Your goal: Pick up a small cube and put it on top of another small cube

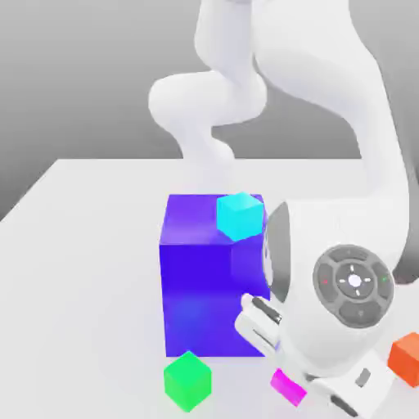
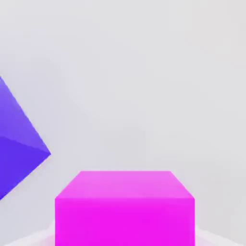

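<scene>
Backdrop: plain grey wall behind a flat, matte white table point(image 1: 82, 213).
Arm: glossy white Panda, smooth rounded shells, bent low at the exterior view's right with its hand near the table's front edge.
Gripper point(image 1: 315, 391): jaws drawn in as far as they go on the pink cube point(image 2: 125, 211), which sits square in the hand view, close up between the fingers.
Pink cube, place: at the tip of the hand, low in the exterior view, to the right of the green cube point(image 1: 187, 380) and apart from it; whether it is just off the table or resting on it I cannot tell.
Green cube: on the table in front of the blue block point(image 1: 209, 278), nothing on top of it.
Done, by my reading: the pick; the cube is gripped.
Left: carry it across, line it up over the green cube, set it down, let go.
Shapes: all plain cubes with sharp edges and flat, untextured, saturated faces.
Blue block: far larger, blue-purple, with a small cyan cube point(image 1: 240, 215) on its top.
Orange cube point(image 1: 406, 358): at the exterior view's right edge, beside the arm.
Handling guess: hard, smooth faces; small tops leave little margin for stacking.
</scene>
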You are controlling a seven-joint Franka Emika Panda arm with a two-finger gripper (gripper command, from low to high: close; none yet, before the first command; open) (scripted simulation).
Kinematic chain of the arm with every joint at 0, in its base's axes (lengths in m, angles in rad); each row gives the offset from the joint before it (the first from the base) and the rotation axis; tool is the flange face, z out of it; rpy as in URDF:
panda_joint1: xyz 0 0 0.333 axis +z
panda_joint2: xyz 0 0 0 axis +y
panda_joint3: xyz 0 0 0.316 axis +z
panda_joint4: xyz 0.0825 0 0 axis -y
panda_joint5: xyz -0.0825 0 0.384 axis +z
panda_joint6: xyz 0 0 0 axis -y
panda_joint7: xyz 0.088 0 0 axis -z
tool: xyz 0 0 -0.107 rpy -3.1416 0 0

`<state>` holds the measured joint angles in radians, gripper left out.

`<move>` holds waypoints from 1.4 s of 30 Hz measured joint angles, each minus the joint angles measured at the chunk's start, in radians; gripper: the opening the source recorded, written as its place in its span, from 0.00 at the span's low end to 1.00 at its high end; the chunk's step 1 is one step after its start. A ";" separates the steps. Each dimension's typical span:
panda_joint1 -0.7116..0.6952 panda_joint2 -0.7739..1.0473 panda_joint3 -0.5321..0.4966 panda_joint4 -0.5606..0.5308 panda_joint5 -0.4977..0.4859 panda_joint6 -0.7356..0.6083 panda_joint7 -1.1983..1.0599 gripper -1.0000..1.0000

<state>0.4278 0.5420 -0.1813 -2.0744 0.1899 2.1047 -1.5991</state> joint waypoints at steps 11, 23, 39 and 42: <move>-0.007 -0.027 0.042 -0.051 -0.074 0.002 -0.165 0.00; -0.093 -0.198 -0.009 -0.211 -0.104 0.196 -0.309 0.00; -0.212 -0.378 -0.088 -0.486 -0.081 0.607 -0.390 0.00; -0.235 -0.309 -0.057 -0.482 -0.035 0.673 -0.424 1.00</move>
<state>0.1931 0.2328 -0.2379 -2.5566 0.1548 2.7775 -2.0231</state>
